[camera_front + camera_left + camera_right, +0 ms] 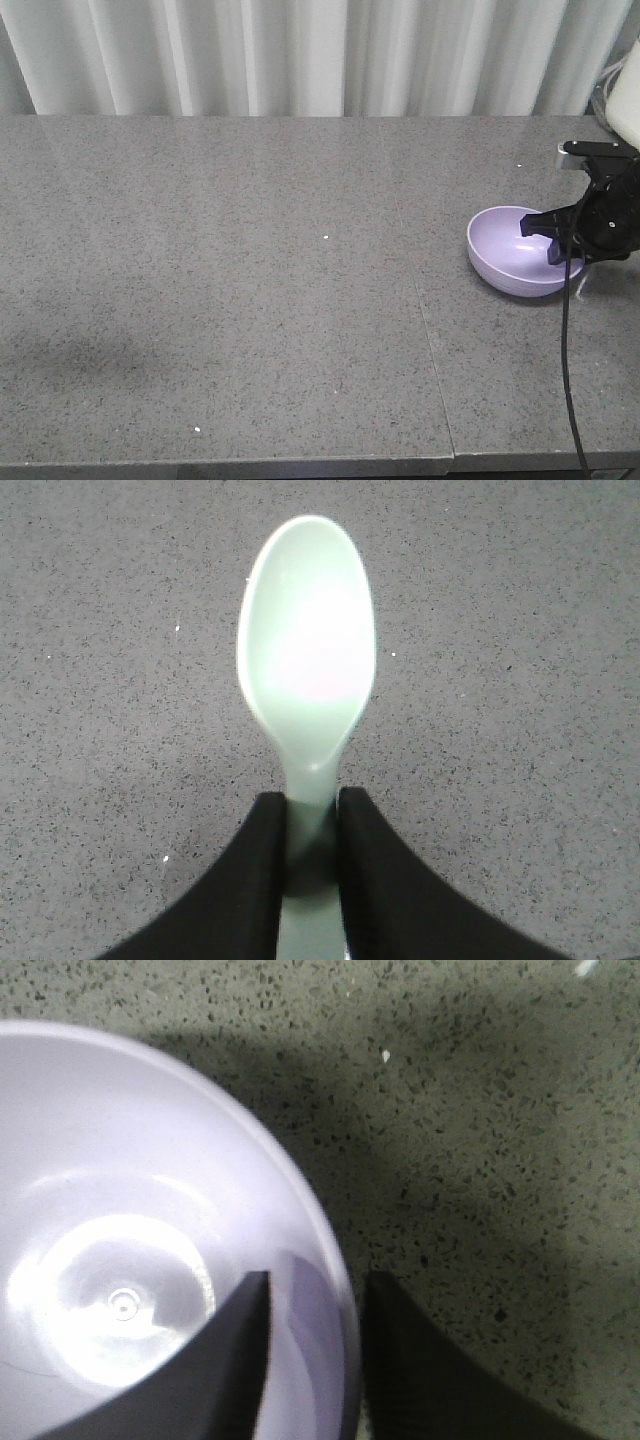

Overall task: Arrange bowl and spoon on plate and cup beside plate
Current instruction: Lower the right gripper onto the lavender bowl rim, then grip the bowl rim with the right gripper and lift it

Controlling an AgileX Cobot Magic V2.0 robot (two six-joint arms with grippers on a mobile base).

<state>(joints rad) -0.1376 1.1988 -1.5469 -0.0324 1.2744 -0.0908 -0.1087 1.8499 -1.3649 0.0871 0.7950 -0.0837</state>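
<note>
Right claw [318, 1282] straddles the rim of the bowl [510, 250], one jaw inside the wall and one outside. That is the only edge thin enough to grip on so deep a shape. The jaws are close together, but I cannot tell whether they bite yet. The bowl is near the right edge of the desk [250, 280], about midway back. My left claw [310, 800] pinches the spoon [305, 650] by its handle, hollow up, above bare desk, probably so it can wait until the bowl is placed. Neither plate nor cup shows in any view.
</note>
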